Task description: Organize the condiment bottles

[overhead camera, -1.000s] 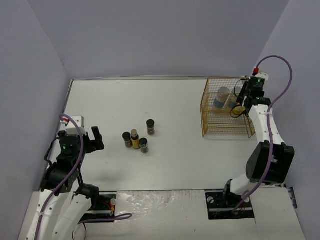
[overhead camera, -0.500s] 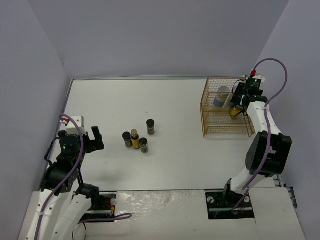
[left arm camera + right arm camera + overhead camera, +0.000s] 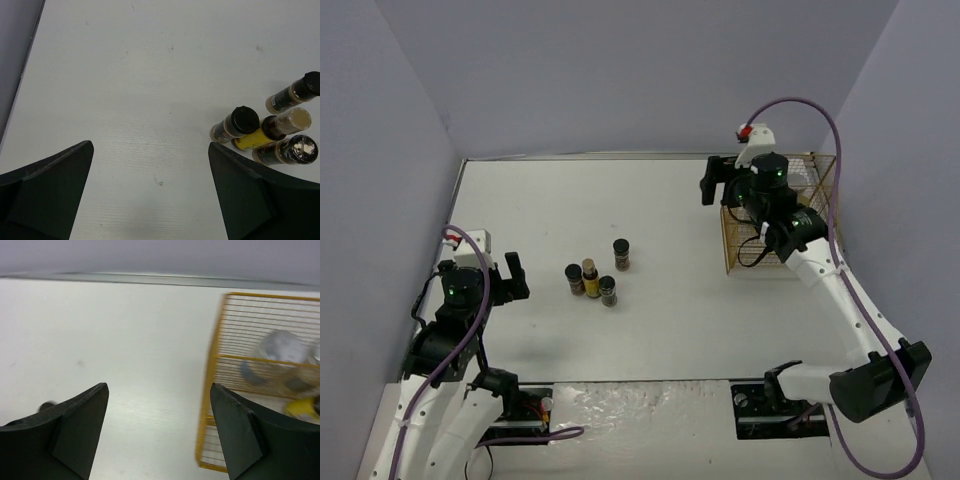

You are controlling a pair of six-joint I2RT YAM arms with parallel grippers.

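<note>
The white table (image 3: pixel 650 330) lies under both grippers. The gold wire basket (image 3: pixel 220 390) stands just to the right of the right gripper (image 3: pixel 158 386). Its fingers are spread wide with nothing between them. In the basket sit a silver-lid jar (image 3: pixel 280 352) and a yellow bottle (image 3: pixel 302 407). The left gripper (image 3: pixel 150 144) is spread wide too and holds nothing. Four small bottles (image 3: pixel 270 129) stand close by its right finger.

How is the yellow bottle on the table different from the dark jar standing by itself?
The yellow bottle has a yellow body and pale tan cap; the lone jar is dark with a black lid. The yellow bottle looks taller than the lone jar. The yellow bottle huddles with two other jars; the lone jar stands apart. Both stand upright on the white table.
</note>
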